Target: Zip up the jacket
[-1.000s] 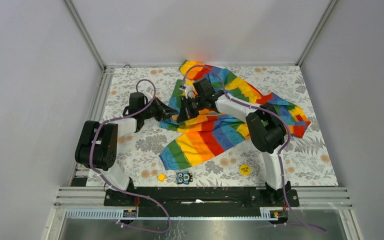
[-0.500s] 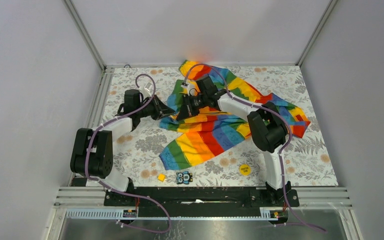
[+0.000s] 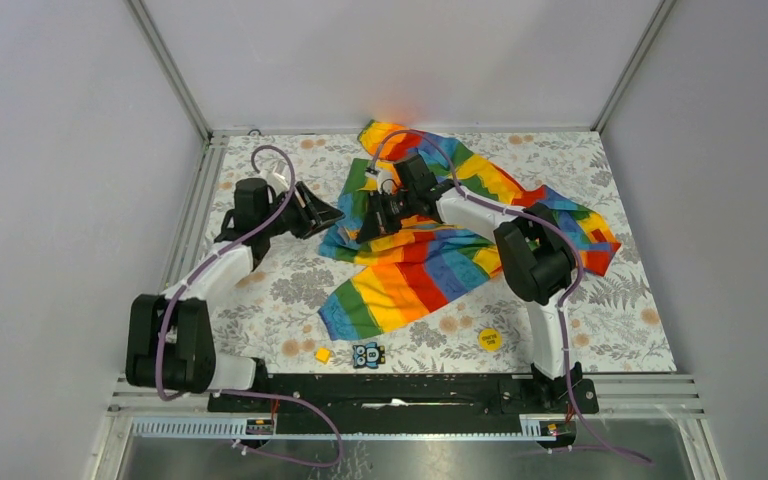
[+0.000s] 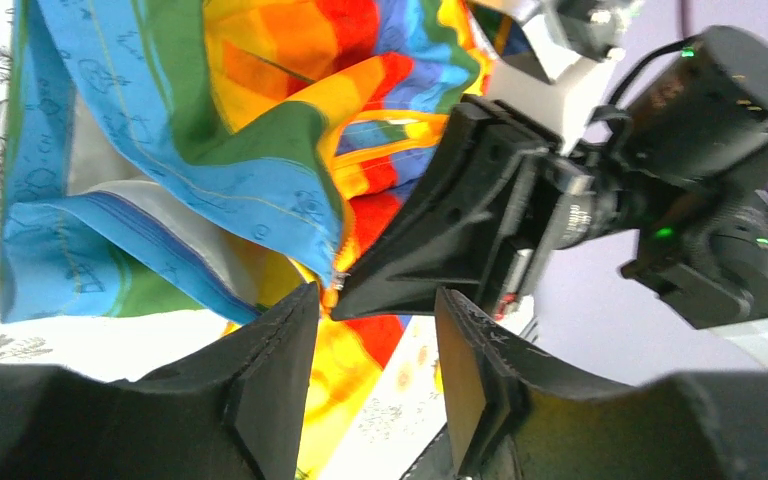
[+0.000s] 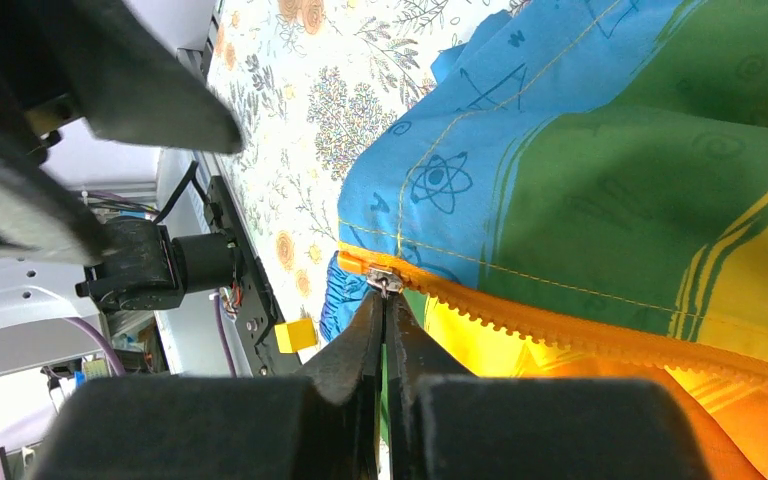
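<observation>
On the floral-print table [image 3: 280, 290], the rainbow-striped fabric jacket [image 3: 430, 255] lies crumpled, partly hidden under the right arm [image 3: 480, 215]. The right gripper [image 5: 384, 300] pinches its silver zipper pull [image 5: 384, 281]; the left gripper [image 4: 375, 300] gapes empty alongside.

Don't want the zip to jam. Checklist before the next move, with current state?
1. Right pincer shut on the zipper pull: ok.
2. Left pincer anchoring the jacket near the pull: not ok. Its jaws are open and nothing is clamped.
3. Orange zipper strip ahead of the pull free of folds: ok, as far as the right wrist view shows.
4. Both rows of teeth seated in the slider: cannot tell.
5. Jacket spread flat: not ok. It is bunched under the arms in the top view.
</observation>
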`<state>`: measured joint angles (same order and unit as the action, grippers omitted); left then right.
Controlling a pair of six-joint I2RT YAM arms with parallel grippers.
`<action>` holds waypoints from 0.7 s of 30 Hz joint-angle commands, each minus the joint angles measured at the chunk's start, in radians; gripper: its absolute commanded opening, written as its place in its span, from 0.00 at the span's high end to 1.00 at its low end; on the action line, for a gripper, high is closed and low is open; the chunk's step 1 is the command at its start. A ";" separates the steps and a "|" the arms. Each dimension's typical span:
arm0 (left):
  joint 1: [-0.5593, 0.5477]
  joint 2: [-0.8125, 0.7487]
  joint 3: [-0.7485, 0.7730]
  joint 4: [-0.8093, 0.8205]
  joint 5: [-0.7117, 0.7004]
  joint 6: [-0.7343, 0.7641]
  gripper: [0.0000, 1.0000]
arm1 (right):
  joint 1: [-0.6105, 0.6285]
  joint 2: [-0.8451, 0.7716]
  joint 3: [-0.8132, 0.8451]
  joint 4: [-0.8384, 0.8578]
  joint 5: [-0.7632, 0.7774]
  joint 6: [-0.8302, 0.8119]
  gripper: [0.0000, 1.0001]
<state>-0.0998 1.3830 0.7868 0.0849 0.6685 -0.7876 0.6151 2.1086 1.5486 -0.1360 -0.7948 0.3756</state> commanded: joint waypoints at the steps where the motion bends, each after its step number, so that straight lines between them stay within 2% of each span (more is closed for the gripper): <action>1: -0.005 -0.100 -0.062 0.060 -0.033 -0.091 0.53 | 0.008 -0.015 -0.004 0.041 -0.009 0.013 1.00; 6: -0.046 -0.080 -0.081 0.094 -0.036 -0.149 0.54 | 0.007 -0.019 -0.006 0.057 -0.015 0.026 1.00; 10: -0.058 -0.056 -0.114 0.213 -0.031 -0.208 0.54 | 0.008 -0.026 -0.011 0.062 -0.015 0.026 1.00; 21: -0.081 0.017 -0.112 0.264 -0.042 -0.225 0.55 | 0.009 -0.040 -0.025 0.070 -0.013 0.029 1.00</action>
<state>-0.1741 1.3899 0.6765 0.2638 0.6422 -1.0035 0.6151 2.1086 1.5280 -0.0940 -0.7959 0.3985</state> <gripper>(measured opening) 0.446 0.018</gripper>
